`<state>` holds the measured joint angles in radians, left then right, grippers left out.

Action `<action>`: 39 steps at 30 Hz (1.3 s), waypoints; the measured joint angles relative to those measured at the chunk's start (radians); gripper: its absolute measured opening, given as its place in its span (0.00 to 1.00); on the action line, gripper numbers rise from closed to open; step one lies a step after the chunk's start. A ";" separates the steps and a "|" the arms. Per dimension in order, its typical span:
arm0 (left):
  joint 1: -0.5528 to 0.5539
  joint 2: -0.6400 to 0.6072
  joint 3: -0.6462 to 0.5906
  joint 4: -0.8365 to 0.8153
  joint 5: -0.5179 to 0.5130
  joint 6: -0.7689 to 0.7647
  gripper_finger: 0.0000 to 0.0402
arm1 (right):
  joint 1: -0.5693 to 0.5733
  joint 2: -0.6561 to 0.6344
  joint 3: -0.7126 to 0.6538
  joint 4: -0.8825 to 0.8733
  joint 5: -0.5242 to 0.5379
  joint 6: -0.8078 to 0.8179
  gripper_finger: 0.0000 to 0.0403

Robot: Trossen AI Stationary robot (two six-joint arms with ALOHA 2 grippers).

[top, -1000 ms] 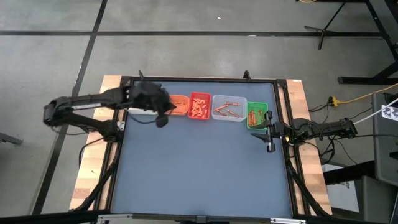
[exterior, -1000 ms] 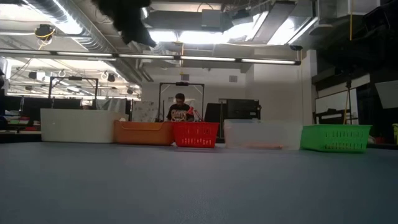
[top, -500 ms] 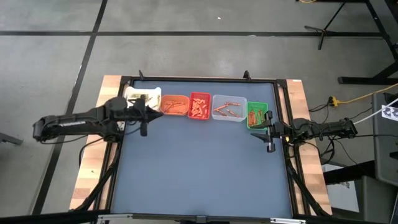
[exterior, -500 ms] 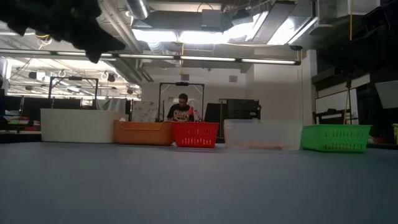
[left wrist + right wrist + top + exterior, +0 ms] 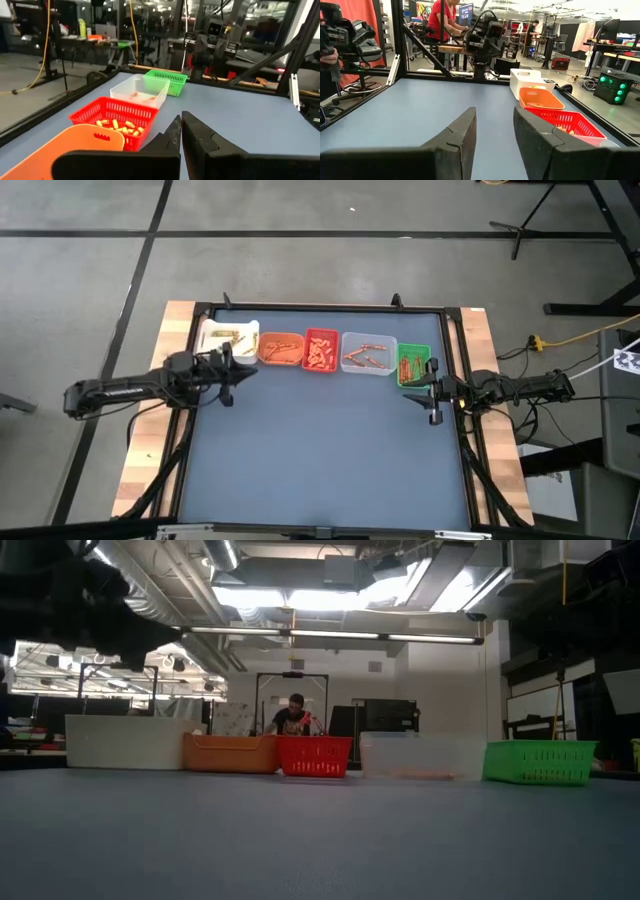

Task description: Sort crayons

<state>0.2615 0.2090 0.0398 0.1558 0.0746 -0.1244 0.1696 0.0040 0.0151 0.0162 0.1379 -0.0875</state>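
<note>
Blue-grey table mat (image 5: 320,440), framed in black with pale wooden edging, lay bare across its near part. Left gripper (image 5: 232,372), dark and two-fingered, hung above the mat's left side just in front of the bin row, fingers pressed together with nothing between them; the left wrist view showed the fingertips (image 5: 181,131) meeting. Right gripper (image 5: 430,393) sat at the mat's right edge, just in front of the green bin, fingers (image 5: 457,135) standing apart and holding nothing. Along the far edge ran five small bins in a row, left to right: white plastic bin (image 5: 228,337), orange plastic bin (image 5: 281,349), red mesh basket (image 5: 321,352), clear plastic bin (image 5: 368,354), green mesh basket (image 5: 413,365). The crayons (image 5: 320,354), short thin orange-red and yellowish sticks, lay inside these bins, most thickly in the red one. Beyond the table, a person (image 5: 293,715) stood in the workshop.
</note>
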 joint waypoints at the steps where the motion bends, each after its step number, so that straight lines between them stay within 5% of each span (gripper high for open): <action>1: 0.000 -0.010 -0.022 0.024 0.004 0.000 0.00 | 0.000 0.000 0.000 0.000 0.000 0.000 0.33; 16: -0.001 -0.069 -0.032 0.110 0.086 0.101 0.00 | 0.000 0.000 0.000 0.001 0.000 0.000 0.33; 29: 0.000 -0.207 -0.028 0.024 0.179 0.136 0.00 | 0.000 0.000 0.000 0.001 0.000 0.000 0.33; 39: 0.000 -0.207 -0.027 -0.048 0.029 0.137 0.00 | 0.000 0.000 0.000 0.001 0.000 0.003 0.33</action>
<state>0.2615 0.0025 0.0129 0.1081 0.1033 0.0130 0.1696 0.0040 0.0151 0.0174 0.1380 -0.0844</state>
